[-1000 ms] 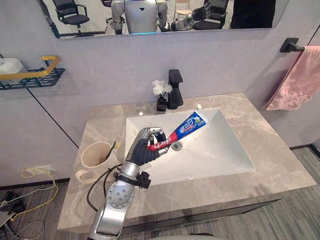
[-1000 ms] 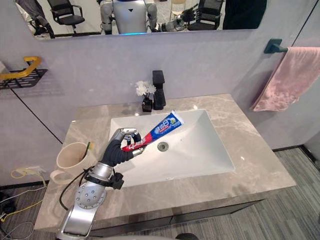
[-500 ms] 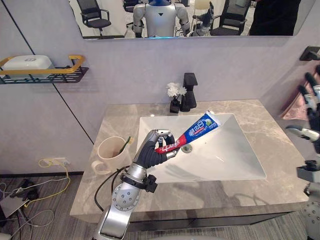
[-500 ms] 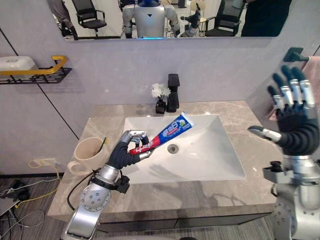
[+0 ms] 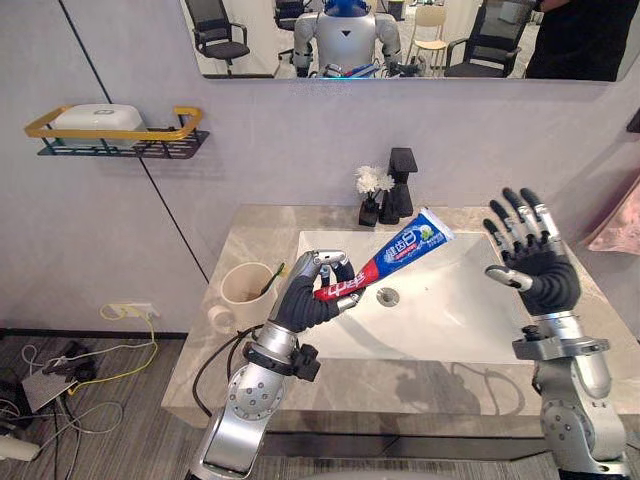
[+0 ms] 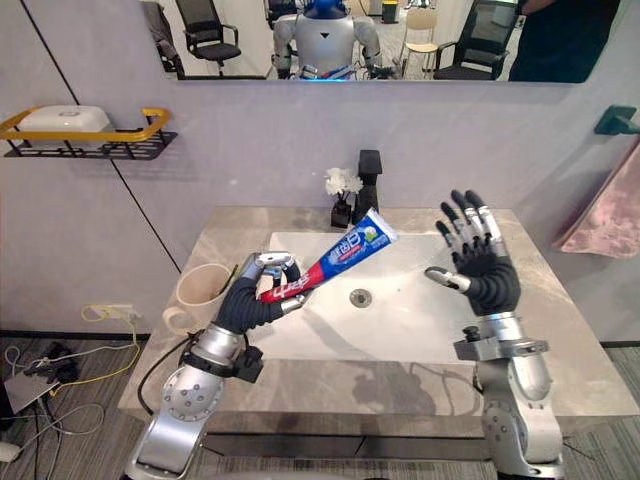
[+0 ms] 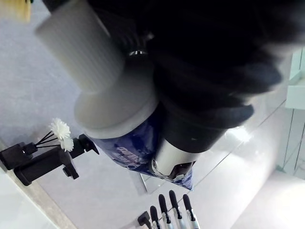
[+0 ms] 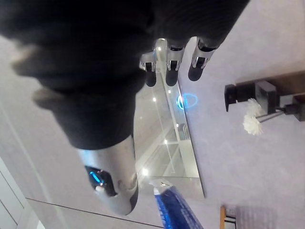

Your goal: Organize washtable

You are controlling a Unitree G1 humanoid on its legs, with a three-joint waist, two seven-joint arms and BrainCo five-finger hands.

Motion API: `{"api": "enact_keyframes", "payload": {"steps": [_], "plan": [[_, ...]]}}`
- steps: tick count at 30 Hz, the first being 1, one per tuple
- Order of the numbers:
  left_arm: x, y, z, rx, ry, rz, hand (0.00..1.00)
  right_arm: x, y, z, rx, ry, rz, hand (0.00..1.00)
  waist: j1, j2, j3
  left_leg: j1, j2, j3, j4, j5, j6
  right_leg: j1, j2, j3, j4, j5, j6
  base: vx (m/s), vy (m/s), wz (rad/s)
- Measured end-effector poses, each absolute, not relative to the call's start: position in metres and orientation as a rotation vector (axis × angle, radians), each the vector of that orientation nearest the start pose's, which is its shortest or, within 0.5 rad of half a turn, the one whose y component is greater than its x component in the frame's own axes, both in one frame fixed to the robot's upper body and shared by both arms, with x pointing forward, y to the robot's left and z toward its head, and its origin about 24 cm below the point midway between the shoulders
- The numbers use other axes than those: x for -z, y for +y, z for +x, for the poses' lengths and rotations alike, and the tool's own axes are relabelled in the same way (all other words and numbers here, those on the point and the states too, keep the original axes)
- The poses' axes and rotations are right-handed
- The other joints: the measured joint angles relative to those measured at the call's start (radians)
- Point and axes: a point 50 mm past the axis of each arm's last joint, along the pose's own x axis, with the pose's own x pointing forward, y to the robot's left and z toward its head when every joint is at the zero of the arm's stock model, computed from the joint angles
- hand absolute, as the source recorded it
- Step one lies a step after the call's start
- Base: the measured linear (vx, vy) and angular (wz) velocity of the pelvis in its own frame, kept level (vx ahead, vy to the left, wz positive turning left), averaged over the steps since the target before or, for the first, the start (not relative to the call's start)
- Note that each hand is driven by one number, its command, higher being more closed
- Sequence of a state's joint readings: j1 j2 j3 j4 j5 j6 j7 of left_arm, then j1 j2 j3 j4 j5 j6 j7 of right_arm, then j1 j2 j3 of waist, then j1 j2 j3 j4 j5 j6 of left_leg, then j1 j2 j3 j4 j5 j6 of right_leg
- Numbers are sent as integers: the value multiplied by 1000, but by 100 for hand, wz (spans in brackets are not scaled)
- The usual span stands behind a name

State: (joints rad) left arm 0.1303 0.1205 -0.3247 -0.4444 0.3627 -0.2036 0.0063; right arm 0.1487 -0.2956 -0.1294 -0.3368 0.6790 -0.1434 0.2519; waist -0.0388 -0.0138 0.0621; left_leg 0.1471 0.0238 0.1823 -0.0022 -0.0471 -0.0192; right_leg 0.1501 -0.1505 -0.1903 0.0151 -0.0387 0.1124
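Note:
A red, white and blue toothpaste tube (image 5: 396, 254) slants up over the white sink (image 5: 455, 322), its white cap (image 7: 78, 53) at the low end. My left hand (image 5: 310, 298) is shut on the tube's red lower part, just above the basin's left rim. A cream mug (image 5: 246, 291) with a toothbrush in it stands on the marble counter (image 5: 232, 238) to the left of that hand. My right hand (image 5: 531, 264) is raised over the sink's right side, open with fingers (image 8: 171, 59) spread, holding nothing.
A black faucet (image 5: 402, 180) and a small black vase of white flowers (image 5: 371, 192) stand behind the basin. On the left wall hangs a wire shelf (image 5: 118, 140) with a white box. A pink towel (image 5: 617, 214) hangs at the right.
The camera has shifted. My right hand has come in from the right edge and now stands over the sink's right side. My left hand keeps its hold on the tube.

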Motion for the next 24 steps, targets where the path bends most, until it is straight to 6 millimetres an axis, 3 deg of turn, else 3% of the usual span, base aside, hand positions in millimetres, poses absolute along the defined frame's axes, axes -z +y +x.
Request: {"api": "enact_keyframes", "payload": {"steps": [10,24], "plan": [[-133,73,200,350,-601,330,100,-92,-167,220,-338,-276,500,0,4,-20,-1,7,-9,1,-19,11,5,4,-7,0,-4,3,4,0,0,0],[-129,61,201,399,-590,303,100,-87,-122,220,-510,-212,597,0,19,-29,5,40,-16,-5,-70,34,8,19,-9,-5,-6,3,4,-5,0,1]]}}
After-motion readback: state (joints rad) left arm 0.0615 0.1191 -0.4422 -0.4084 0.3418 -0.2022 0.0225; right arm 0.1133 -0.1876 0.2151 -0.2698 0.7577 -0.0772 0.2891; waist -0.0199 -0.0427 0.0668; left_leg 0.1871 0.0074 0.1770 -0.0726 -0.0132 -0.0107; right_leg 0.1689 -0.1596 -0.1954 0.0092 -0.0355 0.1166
